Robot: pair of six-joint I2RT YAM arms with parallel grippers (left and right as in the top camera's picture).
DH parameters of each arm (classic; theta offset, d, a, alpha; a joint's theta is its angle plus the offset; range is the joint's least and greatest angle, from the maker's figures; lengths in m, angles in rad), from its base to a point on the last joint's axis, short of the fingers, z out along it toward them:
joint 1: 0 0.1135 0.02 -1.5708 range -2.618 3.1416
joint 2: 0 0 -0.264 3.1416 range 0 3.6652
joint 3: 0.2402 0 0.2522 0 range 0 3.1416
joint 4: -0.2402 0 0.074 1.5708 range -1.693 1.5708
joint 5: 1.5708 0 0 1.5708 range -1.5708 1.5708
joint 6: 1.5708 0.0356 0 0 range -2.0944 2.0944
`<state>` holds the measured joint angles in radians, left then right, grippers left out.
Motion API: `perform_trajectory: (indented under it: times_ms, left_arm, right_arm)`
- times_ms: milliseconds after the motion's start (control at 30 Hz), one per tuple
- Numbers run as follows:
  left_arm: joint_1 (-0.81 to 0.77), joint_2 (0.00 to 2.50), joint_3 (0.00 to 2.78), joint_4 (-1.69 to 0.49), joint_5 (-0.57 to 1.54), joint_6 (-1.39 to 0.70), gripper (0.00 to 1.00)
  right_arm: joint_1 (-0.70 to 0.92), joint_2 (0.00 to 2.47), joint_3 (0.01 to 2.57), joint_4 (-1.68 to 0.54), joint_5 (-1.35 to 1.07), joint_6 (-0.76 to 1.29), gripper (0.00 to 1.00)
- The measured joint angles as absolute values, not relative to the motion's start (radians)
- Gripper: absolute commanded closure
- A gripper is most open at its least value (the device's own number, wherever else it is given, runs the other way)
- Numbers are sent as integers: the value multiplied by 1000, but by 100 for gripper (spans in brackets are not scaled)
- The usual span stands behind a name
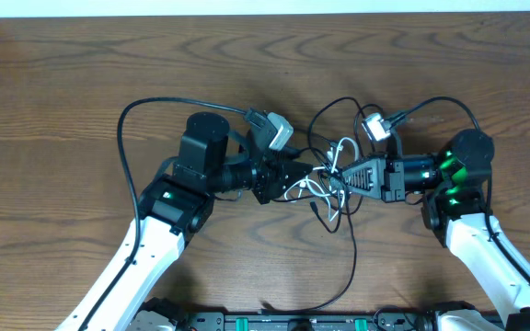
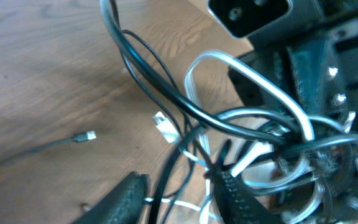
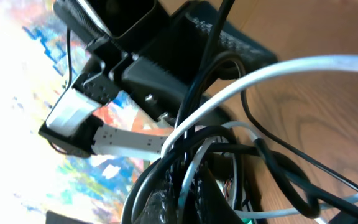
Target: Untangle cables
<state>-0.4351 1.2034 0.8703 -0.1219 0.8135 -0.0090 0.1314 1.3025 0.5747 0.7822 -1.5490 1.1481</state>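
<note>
The cables (image 1: 331, 179) hang knotted above the table's middle, between my two grippers. They are thin black cords and a white cord (image 1: 342, 150). One black cord (image 1: 352, 257) trails toward the front edge. My left gripper (image 1: 304, 176) is open at the knot's left. In the left wrist view its fingers (image 2: 179, 200) straddle a black cord (image 2: 166, 186) and the white cord (image 2: 253, 74) without pinching them. A loose plug end (image 2: 89, 135) lies on the wood. My right gripper (image 1: 340, 176) is at the knot's right. In the right wrist view its fingers (image 3: 188, 196) are shut on the white cord (image 3: 260, 78), with black loops (image 3: 291, 180) around them.
The thicker black arm wires arc over the table at the left (image 1: 125, 129) and the right (image 1: 449, 103). The wooden table (image 1: 63, 74) ends at a white wall along the top. The arm bases stand at the front edge (image 1: 274, 322).
</note>
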Motion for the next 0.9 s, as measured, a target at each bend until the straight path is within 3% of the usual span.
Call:
perform_trajectory:
  times_ms: [33, 333, 367, 400, 433, 500, 733, 900]
  left_arm:
    - [-435, 1209, 870, -120, 813, -7, 92]
    - [-433, 1219, 870, -109, 814, 28, 92]
    - [-431, 1216, 870, -109, 814, 28, 87]
    - [-427, 1213, 870, -109, 814, 32, 69]
    - [-424, 1209, 870, -109, 814, 33, 60]
    - [-415, 1198, 870, -109, 814, 29, 54]
    - [-412, 1191, 870, -109, 814, 27, 54]
    - [-412, 1191, 870, -110, 813, 29, 81]
  right_arm:
    - [136, 1303, 575, 782, -1549, 1148, 99]
    - [140, 1303, 575, 782, -1549, 1148, 99]
    - [140, 1303, 575, 782, -1549, 1148, 99]
    - [140, 1303, 575, 782, -1549, 1148, 99]
    - [140, 1303, 575, 783, -1549, 1148, 99]
    - [140, 1303, 575, 784, -1549, 1148, 99]
    - [140, 1303, 575, 786, -1549, 1148, 99]
    - [140, 1303, 575, 786, -1549, 1148, 99]
